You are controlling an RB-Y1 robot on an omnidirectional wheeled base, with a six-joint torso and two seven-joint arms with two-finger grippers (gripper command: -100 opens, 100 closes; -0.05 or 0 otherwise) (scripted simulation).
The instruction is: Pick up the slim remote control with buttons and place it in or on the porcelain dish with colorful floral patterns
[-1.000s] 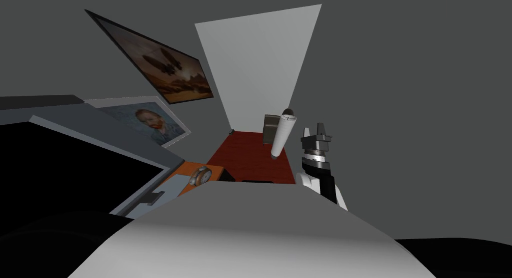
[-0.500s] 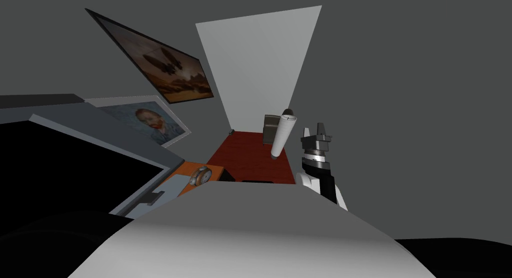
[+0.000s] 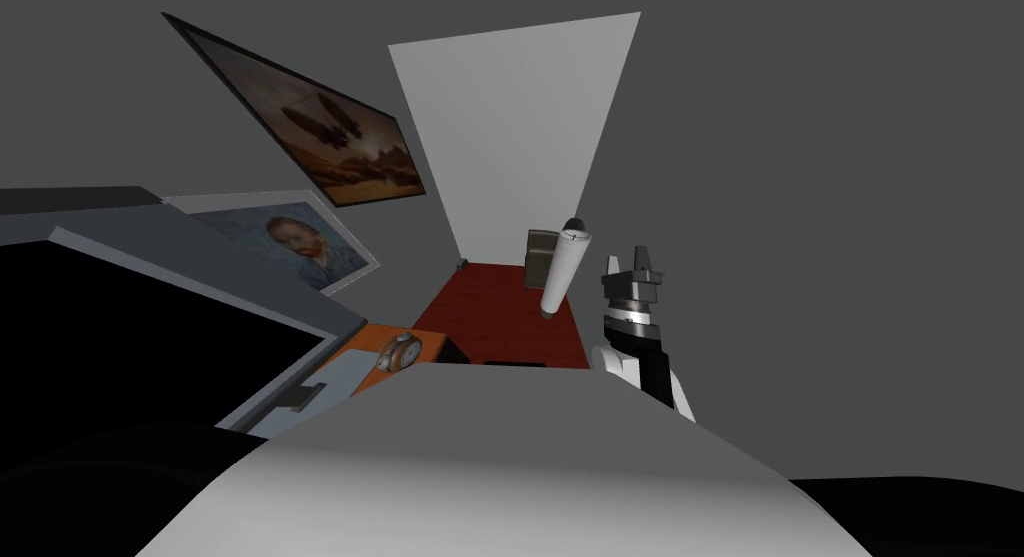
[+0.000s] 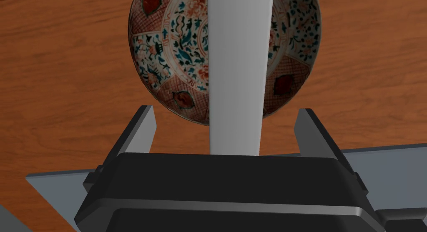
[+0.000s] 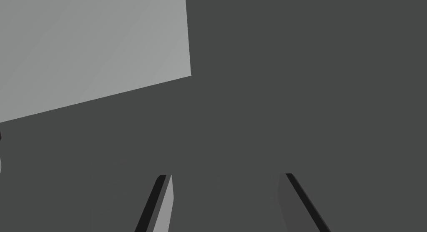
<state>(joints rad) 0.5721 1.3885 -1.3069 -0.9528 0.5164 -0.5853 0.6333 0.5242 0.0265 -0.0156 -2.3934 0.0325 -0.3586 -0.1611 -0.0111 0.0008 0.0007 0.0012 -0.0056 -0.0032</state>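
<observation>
- Got the left jaws wide open: fingers (image 4: 144, 129) spread with clear daylight on both sides, gripping nothing right now.
- Between them, a slim, plain light grey slab of a remote (image 4: 237, 75). Runs straight out from the jaws' dark body and touches neither finger. No buttons visible on this face, fwiw.
- Looks like the let-go part of the placing. Can't tell if already resting on the dish or hanging just above it.
- To do this bit well, back straight up, away from the dish and counter. No sideways sweep and no twist, so as not to clip the slab with either finger.
- Go slow too. Probably easy to rock or slide a thin flat slab lying over a curved rim, with so much of it overhanging.
- Worth checking for a settled remote before pulling far away.
- Under the remote, a round dish (image 4: 167, 58) painted with red, teal and blue floral panels, sitting on a brown wood-grain counter (image 4: 62, 83).
- Contents of the dish: nothing else visible in there. Just the remote crossing over the middle, near end poking past the near rim toward the jaws, far end running out of sight past the far side.
- Either side of the jaws' body, a flat grey panel (image 4: 54, 183) over the counter. No idea what.
- Right jaws raised up at my right in the head view, fingers (image 5: 164, 204) apart, holding nothing.
</observation>
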